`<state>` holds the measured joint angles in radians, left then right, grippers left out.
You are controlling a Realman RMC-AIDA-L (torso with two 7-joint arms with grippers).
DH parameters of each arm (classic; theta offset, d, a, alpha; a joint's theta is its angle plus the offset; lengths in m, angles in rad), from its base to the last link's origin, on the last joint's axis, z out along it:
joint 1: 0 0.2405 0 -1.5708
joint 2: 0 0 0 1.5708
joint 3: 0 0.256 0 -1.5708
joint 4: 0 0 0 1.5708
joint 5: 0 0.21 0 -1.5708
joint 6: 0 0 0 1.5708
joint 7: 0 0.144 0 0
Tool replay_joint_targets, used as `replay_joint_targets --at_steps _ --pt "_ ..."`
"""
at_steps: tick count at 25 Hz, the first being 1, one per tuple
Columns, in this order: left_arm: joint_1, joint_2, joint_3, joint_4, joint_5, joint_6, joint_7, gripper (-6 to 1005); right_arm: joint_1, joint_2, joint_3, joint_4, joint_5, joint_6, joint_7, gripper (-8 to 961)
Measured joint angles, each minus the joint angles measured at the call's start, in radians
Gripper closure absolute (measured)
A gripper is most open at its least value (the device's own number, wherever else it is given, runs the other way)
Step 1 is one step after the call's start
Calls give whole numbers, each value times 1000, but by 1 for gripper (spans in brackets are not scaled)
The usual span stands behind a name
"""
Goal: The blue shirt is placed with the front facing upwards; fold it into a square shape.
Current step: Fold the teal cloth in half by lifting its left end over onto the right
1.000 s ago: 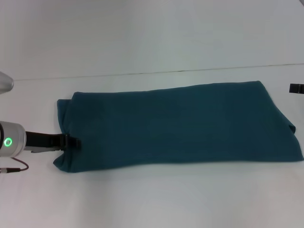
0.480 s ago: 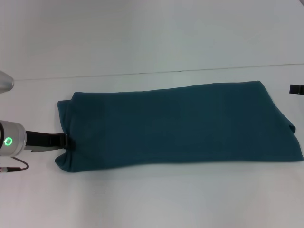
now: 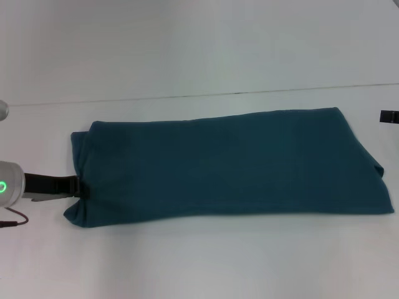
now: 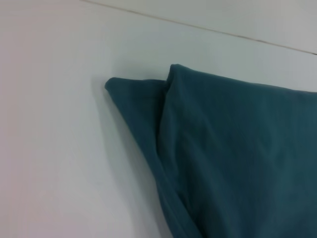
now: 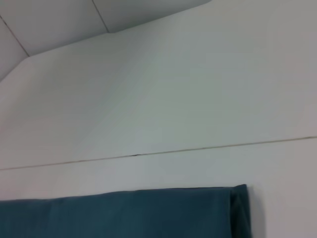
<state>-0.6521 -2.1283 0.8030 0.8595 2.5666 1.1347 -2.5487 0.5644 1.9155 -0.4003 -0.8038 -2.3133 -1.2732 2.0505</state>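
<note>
The teal-blue shirt (image 3: 230,165) lies flat on the white table, folded into a long band running left to right, its left end slightly rumpled.

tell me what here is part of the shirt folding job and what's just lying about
Part of the job:
- dark teal-blue cotton shirt, already folded into a long band on the table
- left claw, at the shirt's left end

Just there:
- white table
- thin red cable by the left arm
- right claw, only a dark sliver at the right edge

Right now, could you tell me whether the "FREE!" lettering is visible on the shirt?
No, the blue shirt lies folded into a long band showing only plain fabric.
</note>
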Motion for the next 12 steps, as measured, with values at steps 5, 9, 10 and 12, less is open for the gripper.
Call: replay_joint_targets --at_steps 5,9,10,12 --pt "9 12 -3 2 3 4 0 970 1 1 0 0 0 0 4 38" --pt "13 17 -35 16 33 17 0 967 2 2 0 0 5 0 5 38" --pt "15 19 -46 24 41 23 0 966 2 3 0 0 7 0 5 38" --pt "24 23 -63 42 47 35 0 963 2 5 0 0 13 0 5 38"
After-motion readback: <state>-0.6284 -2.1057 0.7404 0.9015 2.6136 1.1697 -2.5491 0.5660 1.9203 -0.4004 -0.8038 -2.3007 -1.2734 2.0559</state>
